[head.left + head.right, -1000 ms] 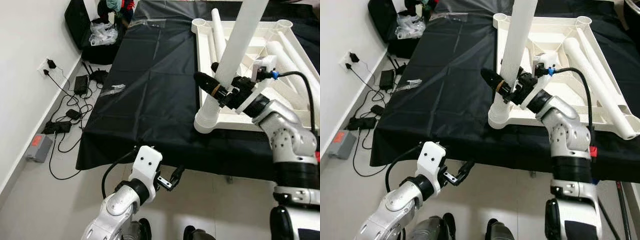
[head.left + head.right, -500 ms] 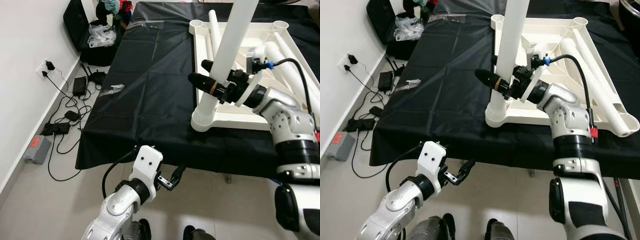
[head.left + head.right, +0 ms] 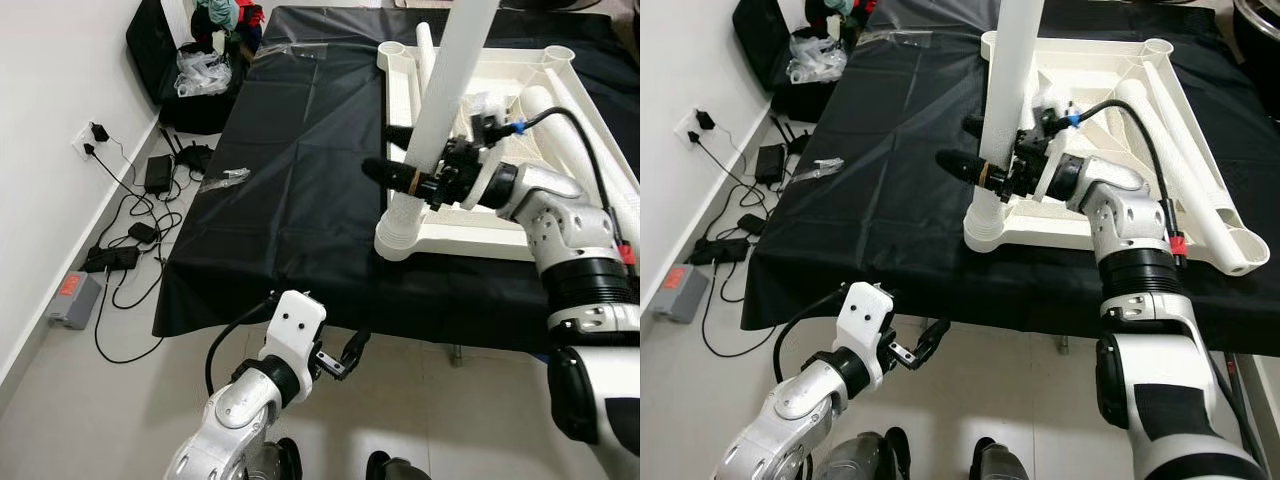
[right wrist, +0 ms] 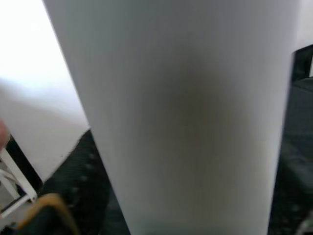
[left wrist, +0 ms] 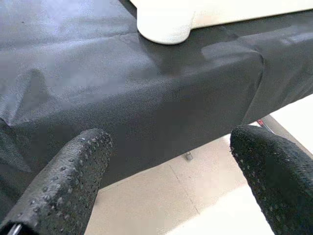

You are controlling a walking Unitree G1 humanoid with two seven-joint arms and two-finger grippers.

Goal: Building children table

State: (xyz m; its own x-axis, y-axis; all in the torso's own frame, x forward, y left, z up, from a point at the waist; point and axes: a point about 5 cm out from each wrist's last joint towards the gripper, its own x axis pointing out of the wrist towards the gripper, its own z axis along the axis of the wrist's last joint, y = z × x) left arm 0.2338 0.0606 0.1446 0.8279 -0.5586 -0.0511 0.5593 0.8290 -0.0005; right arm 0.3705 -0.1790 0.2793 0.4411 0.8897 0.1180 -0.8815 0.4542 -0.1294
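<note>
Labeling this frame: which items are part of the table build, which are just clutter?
Job: upright white leg held by right gripper, upside-down white tabletop, loose legs.
Clutter: plastic bag, cables and adapters, bags, red-labelled box.

The right arm reaches forward toward eleven o'clock, elbow bent, wrist turned inward. Its right gripper (image 3: 408, 168) has both black fingers closed around a white table leg (image 3: 445, 85). The left arm hangs low at about seven o'clock, and its left gripper (image 5: 171, 161) hovers with fingers spread wide apart, holding nothing.
</note>
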